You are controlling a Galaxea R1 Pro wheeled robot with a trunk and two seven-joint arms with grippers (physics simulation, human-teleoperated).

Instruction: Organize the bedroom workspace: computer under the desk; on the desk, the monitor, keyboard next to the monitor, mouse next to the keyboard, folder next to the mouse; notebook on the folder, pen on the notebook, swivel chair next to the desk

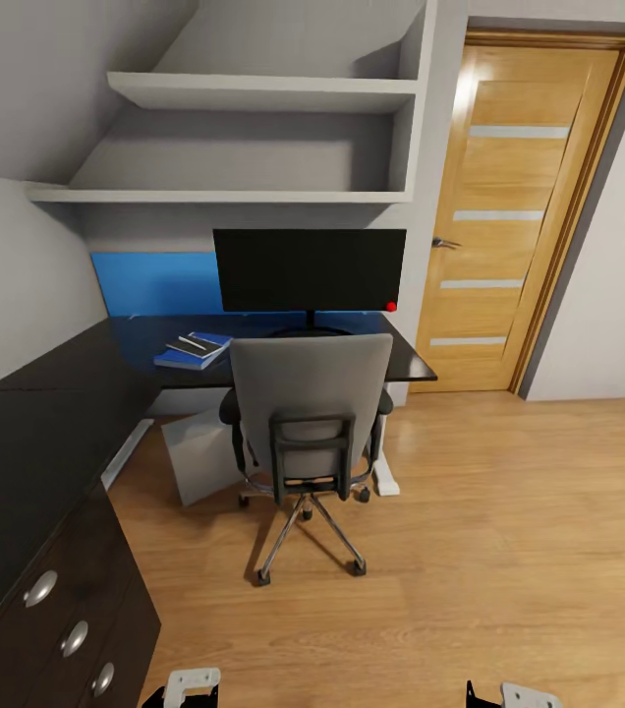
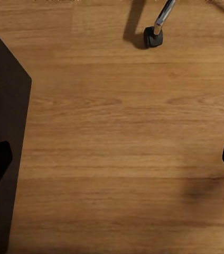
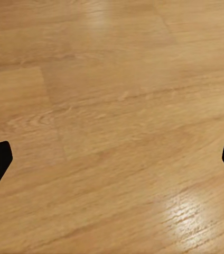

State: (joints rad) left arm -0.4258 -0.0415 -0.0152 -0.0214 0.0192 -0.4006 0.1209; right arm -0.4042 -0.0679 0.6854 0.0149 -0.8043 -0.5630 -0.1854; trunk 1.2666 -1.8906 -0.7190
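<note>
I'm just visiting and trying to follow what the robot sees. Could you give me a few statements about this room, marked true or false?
1. The monitor stands on the desk. True.
2. The swivel chair lies tipped over on the floor. False: it stands upright on its wheels, facing the desk.
3. A blue stack of books with a pen-like item on top rests on the desk. True.
4. The door is wide open. False: it is closed.
5. The left pincer holds a pen. False: its fingers are spread, with bare floor between them.
</note>
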